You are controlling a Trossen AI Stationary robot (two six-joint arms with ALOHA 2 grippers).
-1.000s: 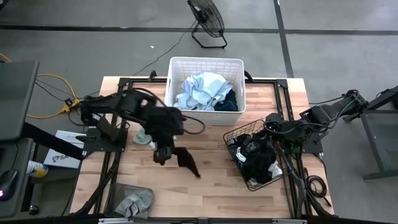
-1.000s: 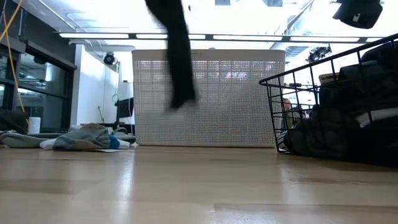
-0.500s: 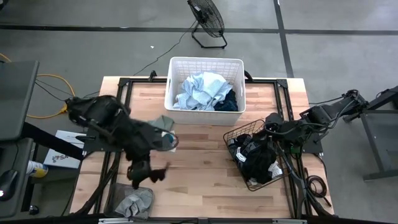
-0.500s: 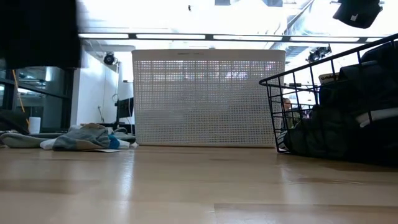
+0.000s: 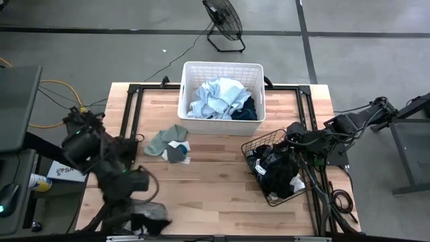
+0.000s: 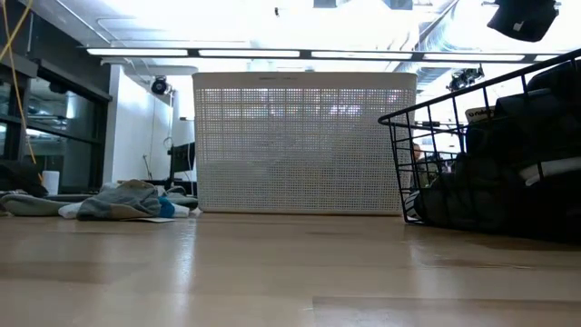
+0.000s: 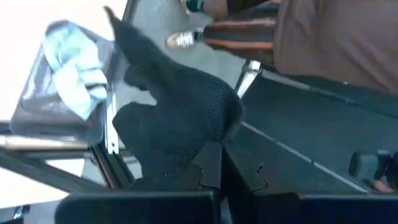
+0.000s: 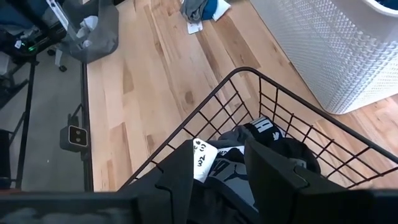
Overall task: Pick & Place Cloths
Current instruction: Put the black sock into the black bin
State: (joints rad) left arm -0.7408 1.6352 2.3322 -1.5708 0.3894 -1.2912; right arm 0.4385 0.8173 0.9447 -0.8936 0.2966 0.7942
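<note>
My left gripper (image 5: 144, 218) is at the table's near-left corner, above a grey mesh bin (image 5: 156, 210), and is shut on a black cloth (image 7: 177, 118). A white-grey cloth (image 7: 74, 68) lies in that bin. Light blue cloths (image 5: 218, 97) and a dark navy one (image 5: 248, 107) fill the white laundry basket (image 5: 222, 67). A sage green and a grey cloth (image 5: 168, 142) lie flat on the table. My right gripper (image 8: 227, 180) hangs open over the black wire basket (image 5: 252, 144), which holds dark clothes (image 5: 279, 176). My left gripper pinches the black cloth between its two shut fingers (image 7: 214, 165), on a bunched fold (image 7: 208, 134) right at the fingertips. How many layers it has, I cannot tell. The cloth is lifted clear and spreads out beyond the fingers, slack.
The white basket (image 6: 304, 143) stands at the table's far middle and the wire basket (image 6: 481, 136) at the right. The cloth pile (image 6: 127, 202) lies left of centre. Bare wood shows between them. A person's legs and shoes (image 7: 186, 38) stand past the near-left corner.
My left arm has swung from the table's middle toward the near-left corner, still shut on the black cloth. The cloth hung above the middle of the table and has passed out of the low view. It is now over the grey bin. My right arm has kept still.
</note>
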